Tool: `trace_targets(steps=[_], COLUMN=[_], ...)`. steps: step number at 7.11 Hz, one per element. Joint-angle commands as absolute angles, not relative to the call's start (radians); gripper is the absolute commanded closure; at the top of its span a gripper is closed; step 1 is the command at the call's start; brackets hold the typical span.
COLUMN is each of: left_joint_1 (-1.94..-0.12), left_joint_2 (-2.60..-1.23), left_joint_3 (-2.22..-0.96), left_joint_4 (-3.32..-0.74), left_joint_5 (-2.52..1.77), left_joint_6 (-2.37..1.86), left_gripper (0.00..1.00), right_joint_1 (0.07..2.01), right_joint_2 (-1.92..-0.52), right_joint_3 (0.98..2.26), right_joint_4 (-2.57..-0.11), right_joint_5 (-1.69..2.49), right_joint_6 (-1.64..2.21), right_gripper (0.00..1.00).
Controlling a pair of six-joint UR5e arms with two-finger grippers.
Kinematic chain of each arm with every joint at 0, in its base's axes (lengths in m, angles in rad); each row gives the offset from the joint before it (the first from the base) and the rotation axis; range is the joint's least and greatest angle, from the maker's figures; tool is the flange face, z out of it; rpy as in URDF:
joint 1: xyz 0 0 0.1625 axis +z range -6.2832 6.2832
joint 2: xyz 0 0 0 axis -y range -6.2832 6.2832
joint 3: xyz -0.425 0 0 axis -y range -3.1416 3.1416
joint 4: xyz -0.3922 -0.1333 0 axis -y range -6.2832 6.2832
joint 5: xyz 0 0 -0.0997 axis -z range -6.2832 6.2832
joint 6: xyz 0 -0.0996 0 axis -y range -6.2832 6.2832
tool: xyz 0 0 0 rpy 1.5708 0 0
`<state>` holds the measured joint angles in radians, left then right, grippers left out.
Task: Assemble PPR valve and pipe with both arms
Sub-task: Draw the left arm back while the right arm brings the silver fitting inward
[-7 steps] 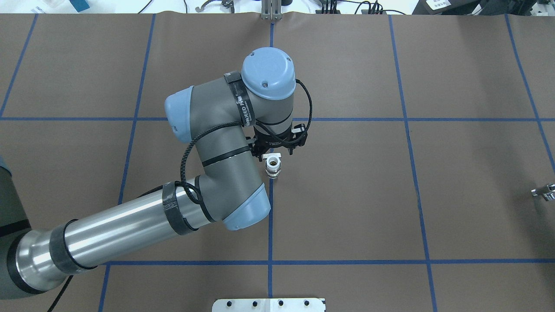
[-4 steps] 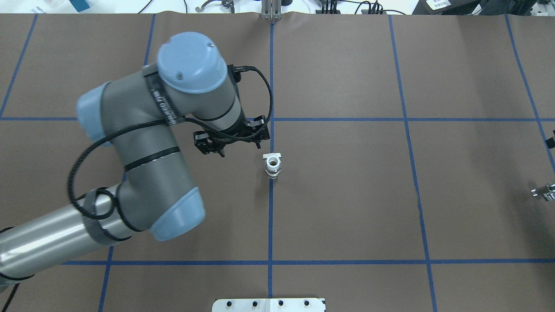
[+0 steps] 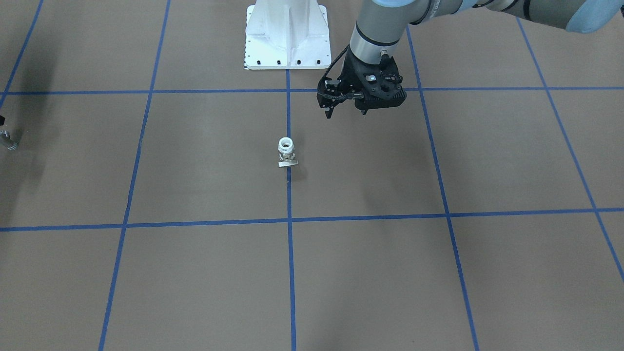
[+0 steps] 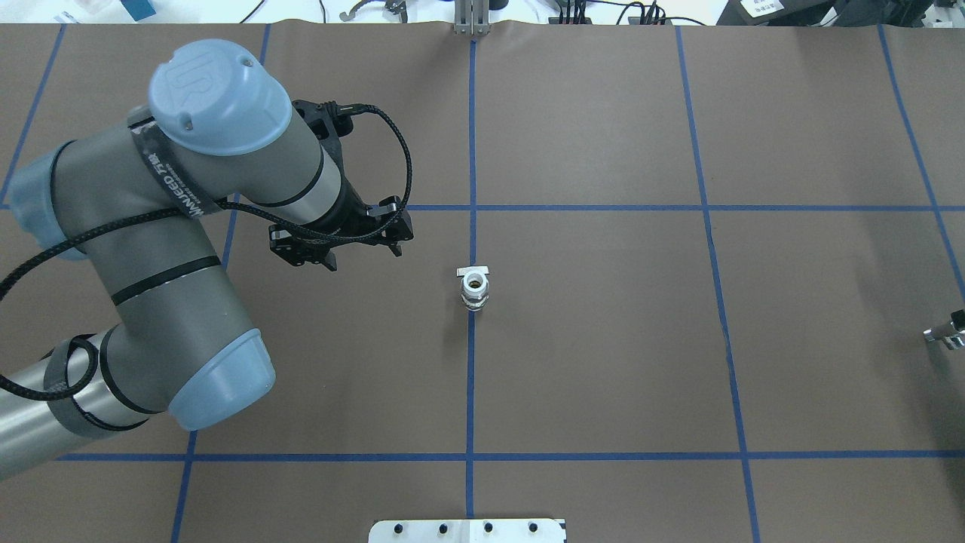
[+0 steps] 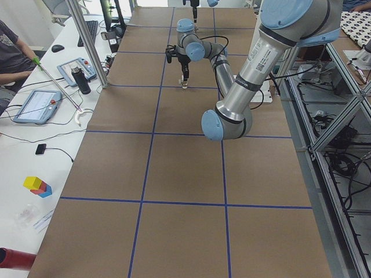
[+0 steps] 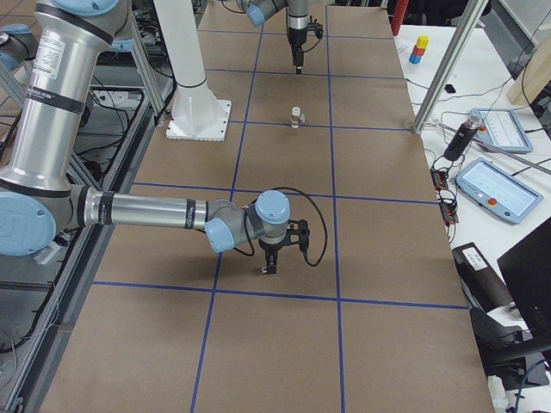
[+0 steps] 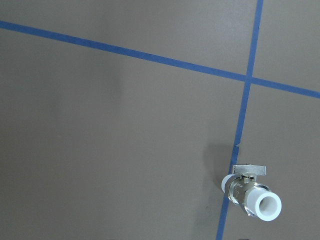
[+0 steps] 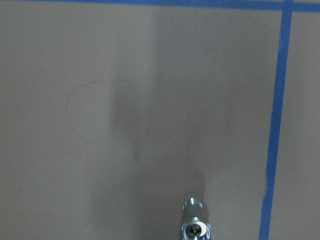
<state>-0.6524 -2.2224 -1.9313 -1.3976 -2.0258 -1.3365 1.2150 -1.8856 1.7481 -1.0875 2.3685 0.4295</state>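
The left gripper [image 4: 363,258] hangs above the bench [image 4: 603,362] with its fingers spread apart and nothing between them, pointing down at bare brown cover on the left-end side of the centre. A second ago it sat right over the PPR valve [image 4: 474,290], its black body just beyond the flat tab. It has since drawn off in two stages toward the bench's left end, and the left arm [image 4: 173,249] has swung with it, so the big blue joint cap now lies nearer the far left corner. The valve has not stirred: it stands in the middle of the bench on the blue tape line [image 4: 470,392] that runs from the robot's edge to the far edge, white collar facing up and tab toward the far edge. The left wrist view catches it low and to the right. The pipe [image 4: 947,332] lies where it was, hard by the right end. The right gripper [image 6: 270,267] points down there, but I cannot tell how its fingers stand or whether they touch the pipe. The white pedestal base [image 3: 287,34] sits at the robot's edge.
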Motion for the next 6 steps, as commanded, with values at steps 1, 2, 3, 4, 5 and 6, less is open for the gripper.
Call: trace_targets(steps=[1,2,3,4,5,6], left_joint_1=[-0.658,-0.658,-0.658,-0.657,-0.658,-0.658], left_joint_2=[-2.22,-2.22,-2.218,-2.22,-2.218,-2.217], left_joint_3=[-1.933,-1.934,-1.934,-1.936,-1.94,-1.945], left_joint_4=[-1.396,-1.391,-1.39,-1.39,-1.388,-1.388], left_joint_5=[-2.025,-2.026,-2.026,-2.026,-2.026,-2.026], left_joint_6=[-1.336,-1.336,-1.336,-1.336,-1.338,-1.338], left_gripper=[0.14,0.14,0.14,0.13,0.13,0.13], right_joint_1=[1.19,1.183,1.175,1.17,1.161,1.157], right_joint_2=[-1.895,-1.885,-1.881,-1.875,-1.864,-1.855], right_joint_3=[1.714,1.685,1.675,1.664,1.652,1.641], right_joint_4=[-1.06,-1.06,-1.06,-1.06,-1.06,-1.06], right_joint_5=[2.333,2.329,2.329,2.33,2.33,2.33], right_joint_6=[0.449,0.451,0.451,0.457,0.472,0.472], right_gripper=[0.01,0.02,0.02,0.02,0.02,0.05])
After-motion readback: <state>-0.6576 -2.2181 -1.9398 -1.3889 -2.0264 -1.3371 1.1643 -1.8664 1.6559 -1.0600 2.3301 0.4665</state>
